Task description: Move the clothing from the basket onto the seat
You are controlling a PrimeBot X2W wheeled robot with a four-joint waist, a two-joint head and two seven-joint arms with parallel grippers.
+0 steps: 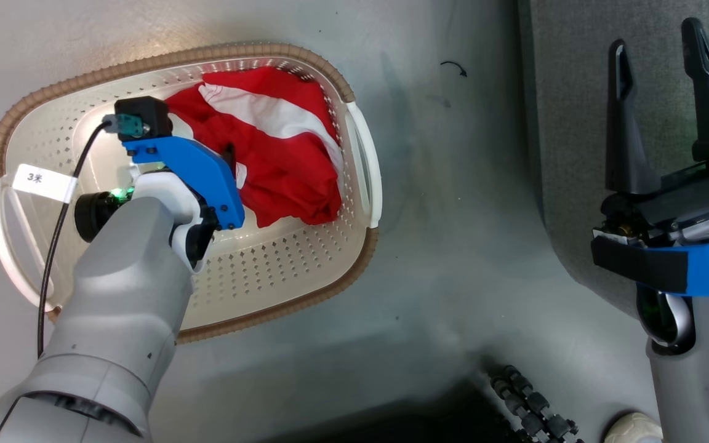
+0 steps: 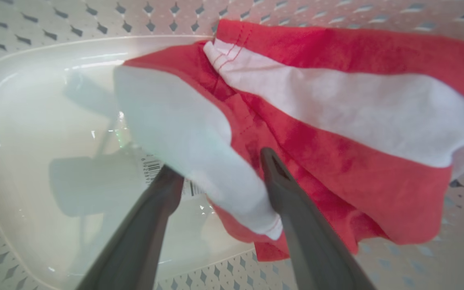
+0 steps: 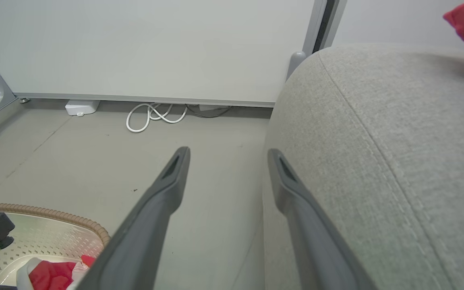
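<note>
Clothing (image 2: 336, 100): left gripper (image 2: 218, 161) reaches down, spread, apparently straddling it.

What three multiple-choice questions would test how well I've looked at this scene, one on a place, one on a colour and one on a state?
1. Where does the left gripper reach?
A. into the basket
B. onto a shelf
C. into a drawer

2. What colour is the basket's rim?
A. blue
B. brown
C. black

3. How is the right gripper?
A. shut on a cup
B. shut on a spoon
C. open and empty

Answers:
1 A: its fingers are at the red and white clothing, between the perforated walls.
2 B: a brown woven-look band runs round the top.
3 C: its two fingers stand apart with nothing between them.
</note>
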